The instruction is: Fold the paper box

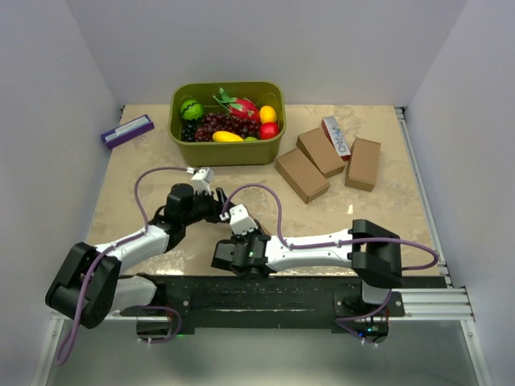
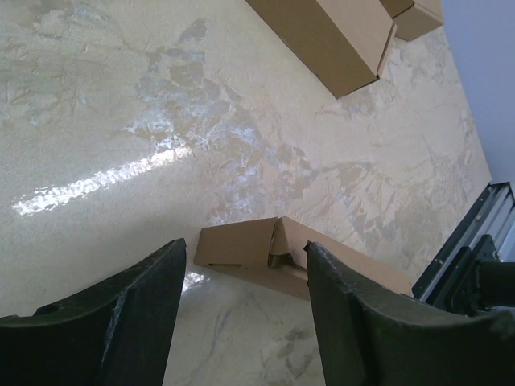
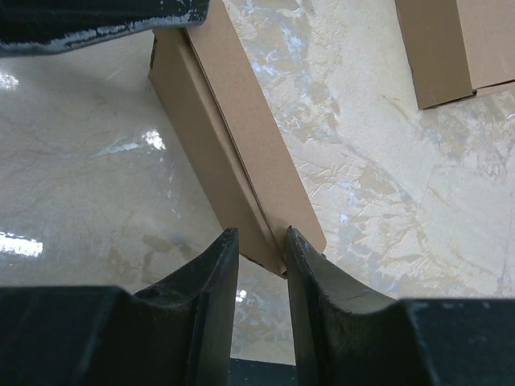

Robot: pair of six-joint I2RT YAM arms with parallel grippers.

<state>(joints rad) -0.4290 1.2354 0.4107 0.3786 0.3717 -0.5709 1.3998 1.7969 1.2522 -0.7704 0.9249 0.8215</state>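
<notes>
So the right gripper (image 3: 260,235) has its fingers squeezed nearly together and looks to be pinching the near corner of the paper box (image 3: 233,137). From there the box's long axis runs straight away from that gripper across the table (image 1: 386,217), heading up and left in the right wrist view.

The left gripper (image 2: 245,251) is at the opposite end, fingers spread wide. In its own view the box (image 2: 241,245) lies crosswise just ahead of the gap, and the open end with a small flap showing sits between the two fingers. I can't see either finger touching it.

From the top camera both wrists crowd together at the near middle of the table and pretty much hide the box.

My read is that the right arm is the anchor and the left is the one placed to work that loose flap. The next move turns on the flap end lying dead ahead of the open left fingers.

Further back on the right are three brown cartons (image 1: 302,174) and a white-and-red carton (image 1: 338,137), well apart from all this. At the far edge sit a green basket (image 1: 177,129) and a purple box (image 1: 127,130).
</notes>
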